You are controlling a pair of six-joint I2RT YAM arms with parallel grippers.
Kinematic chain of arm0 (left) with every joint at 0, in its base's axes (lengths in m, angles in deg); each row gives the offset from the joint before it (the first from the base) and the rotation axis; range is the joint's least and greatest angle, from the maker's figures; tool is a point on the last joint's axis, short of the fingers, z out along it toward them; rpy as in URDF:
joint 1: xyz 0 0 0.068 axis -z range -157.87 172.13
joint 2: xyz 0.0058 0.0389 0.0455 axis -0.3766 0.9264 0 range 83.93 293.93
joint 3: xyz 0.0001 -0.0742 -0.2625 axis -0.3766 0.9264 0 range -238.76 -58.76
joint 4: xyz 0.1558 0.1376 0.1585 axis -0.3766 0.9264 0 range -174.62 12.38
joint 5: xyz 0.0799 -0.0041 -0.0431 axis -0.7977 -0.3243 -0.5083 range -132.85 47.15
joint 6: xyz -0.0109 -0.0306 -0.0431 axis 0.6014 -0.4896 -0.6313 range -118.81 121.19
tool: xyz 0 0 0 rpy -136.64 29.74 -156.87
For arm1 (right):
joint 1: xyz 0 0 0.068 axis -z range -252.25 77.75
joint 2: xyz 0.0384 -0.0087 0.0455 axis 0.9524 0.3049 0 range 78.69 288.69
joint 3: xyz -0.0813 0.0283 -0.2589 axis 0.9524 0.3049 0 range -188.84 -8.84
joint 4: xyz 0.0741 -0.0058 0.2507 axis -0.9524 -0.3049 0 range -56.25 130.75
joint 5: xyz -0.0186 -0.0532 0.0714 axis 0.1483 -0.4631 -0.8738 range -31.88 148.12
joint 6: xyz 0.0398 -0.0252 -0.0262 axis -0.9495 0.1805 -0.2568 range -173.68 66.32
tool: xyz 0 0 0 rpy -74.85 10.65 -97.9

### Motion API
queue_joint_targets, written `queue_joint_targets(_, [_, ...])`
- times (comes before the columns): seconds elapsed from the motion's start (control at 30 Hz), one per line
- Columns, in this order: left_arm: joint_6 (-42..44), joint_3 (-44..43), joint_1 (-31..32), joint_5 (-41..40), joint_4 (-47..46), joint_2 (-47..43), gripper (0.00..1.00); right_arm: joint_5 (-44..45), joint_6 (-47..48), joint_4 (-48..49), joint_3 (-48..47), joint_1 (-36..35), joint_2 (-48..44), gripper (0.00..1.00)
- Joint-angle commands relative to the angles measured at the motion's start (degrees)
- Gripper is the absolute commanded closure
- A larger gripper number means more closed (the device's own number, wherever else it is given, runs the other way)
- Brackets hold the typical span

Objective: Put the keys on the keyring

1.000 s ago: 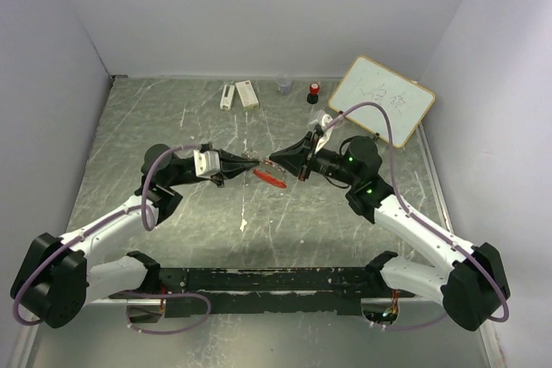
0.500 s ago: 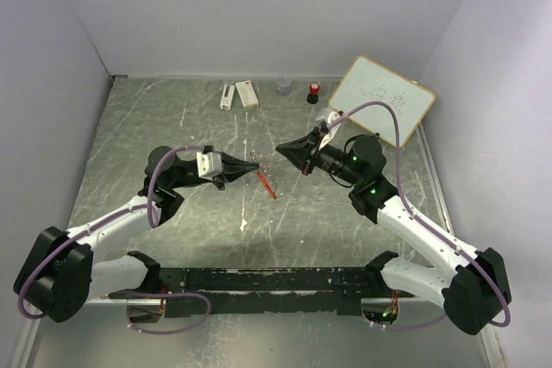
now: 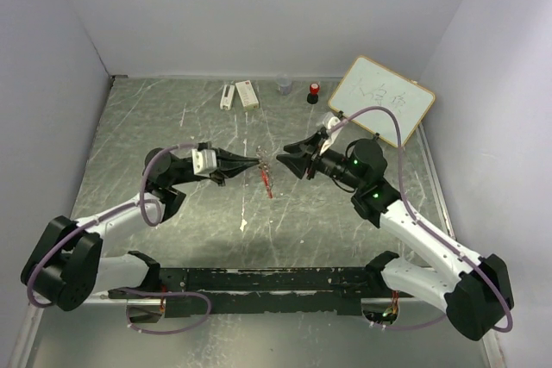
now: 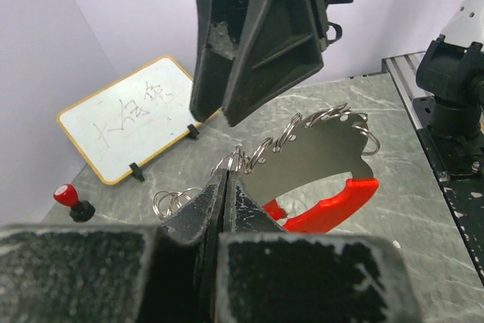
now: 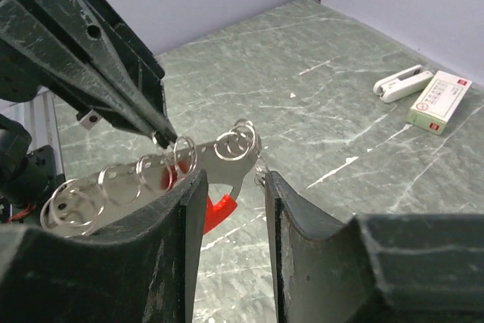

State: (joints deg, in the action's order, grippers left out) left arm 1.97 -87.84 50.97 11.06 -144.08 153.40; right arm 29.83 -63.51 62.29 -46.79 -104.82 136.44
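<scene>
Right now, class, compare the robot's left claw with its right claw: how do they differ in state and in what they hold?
The left claw is shut, while the right claw stands open. The left claw pinches a ring of the keyring, which hangs from it; the right claw grips nothing. Both are black, and they point at each other, tips close together.

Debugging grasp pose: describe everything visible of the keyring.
The keyring is a curved flat grey metal plate, its arched edge holed and carrying several thin silver split rings, with a red oblong fob below. The shut left gripper pinches its ringed edge, holding it seemingly off the table. The open right gripper sits close; contact unclear.
</scene>
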Motion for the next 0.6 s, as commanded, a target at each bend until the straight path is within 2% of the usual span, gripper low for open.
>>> queue_joint_targets(0.0, [-7.37,0.63,-2.08,4.41,-16.55,2.50,0.93,2.25,1.68,-0.49,1.81,0.15,-3.86,0.63])
queue_joint_targets(0.27, [-27.08,-0.87,-5.24,8.66,-42.64,12.35,0.94,0.51,1.67,1.25,4.71,0.15,-6.07,0.62])
queue_joint_targets(0.57, [-29.42,-5.55,-5.29,10.46,-44.25,17.16,0.93,-2.03,0.10,4.23,5.27,-1.75,-3.08,0.63])
